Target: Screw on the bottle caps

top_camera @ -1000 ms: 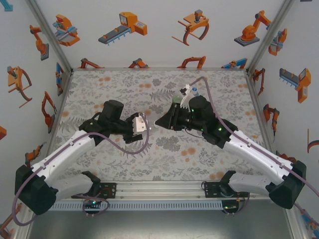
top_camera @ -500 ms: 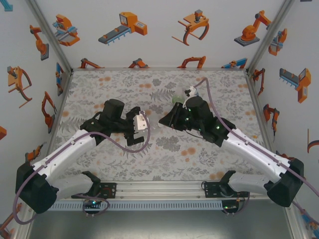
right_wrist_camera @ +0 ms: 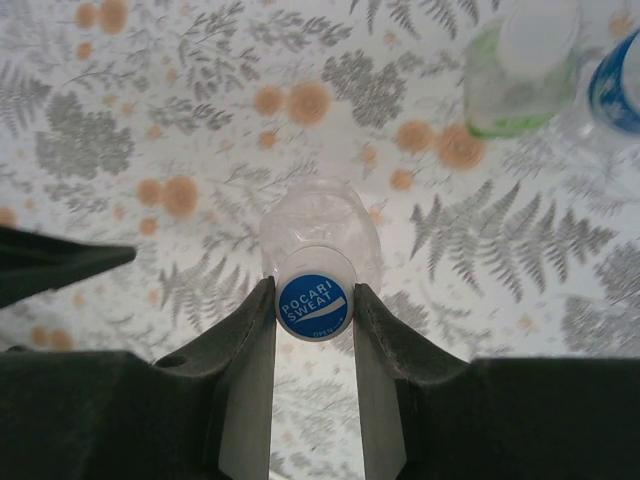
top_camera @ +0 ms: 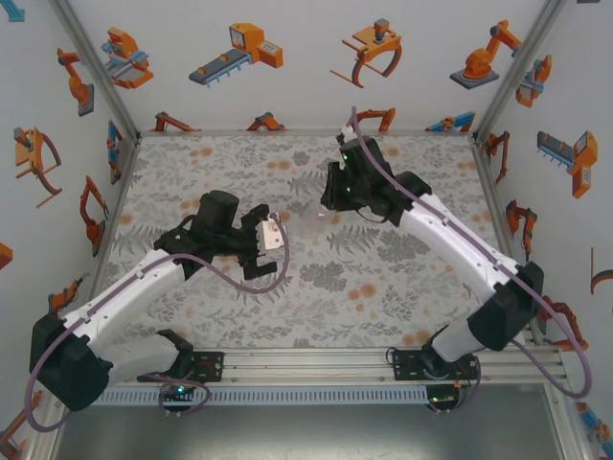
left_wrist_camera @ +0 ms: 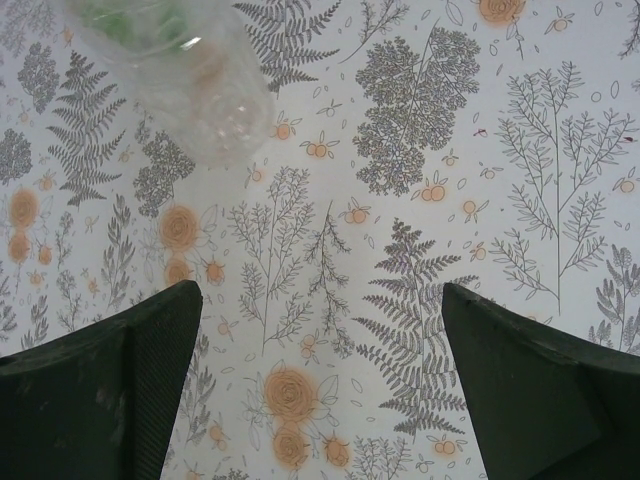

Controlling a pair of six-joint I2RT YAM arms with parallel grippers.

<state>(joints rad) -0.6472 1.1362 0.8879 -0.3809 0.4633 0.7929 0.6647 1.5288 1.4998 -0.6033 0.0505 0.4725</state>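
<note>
Your right gripper (right_wrist_camera: 313, 292) pinches the bottle cap (right_wrist_camera: 312, 306) on the clear bottle (right_wrist_camera: 320, 215); left gripper (left_wrist_camera: 320, 295) gapes empty, so set bottle down by the others, then let go

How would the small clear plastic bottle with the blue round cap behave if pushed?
The small clear plastic bottle looks empty: probably light, easily tipped. Its crinkled wall seems thin; it may dent. Pinched at its blue round cap by the right hand, it might swing.

Floral table (top_camera: 192, 172): green bottle (right_wrist_camera: 515, 75), blue-label bottle (right_wrist_camera: 618, 85) standing.
</note>
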